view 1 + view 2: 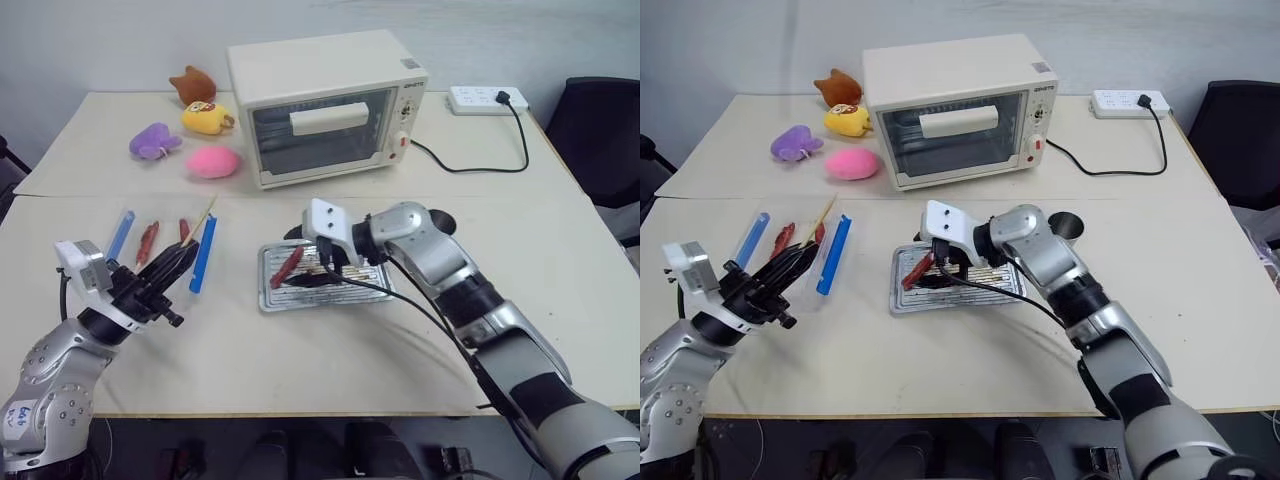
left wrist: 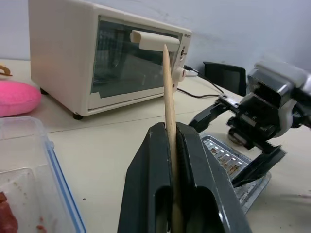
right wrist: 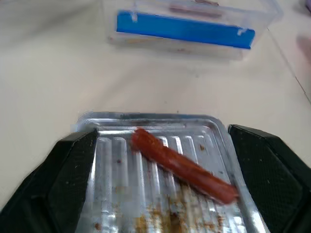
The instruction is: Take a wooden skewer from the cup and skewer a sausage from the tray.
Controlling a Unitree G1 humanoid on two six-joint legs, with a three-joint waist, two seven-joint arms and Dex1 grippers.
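- Over the tray (image 1: 372,292) in the left eye view, the right gripper (image 1: 322,272) hangs with fingers spread beside the sausage (image 1: 286,266).
- Left wrist view: left gripper (image 2: 173,145) clamped on the wooden skewer (image 2: 168,92).
- Right wrist view: sausage lies between the spread fingers (image 3: 73,167).

Glossy red-brown sausage (image 3: 182,167) lies diagonally on the ridged, grease-stained silver tray (image 3: 219,127).
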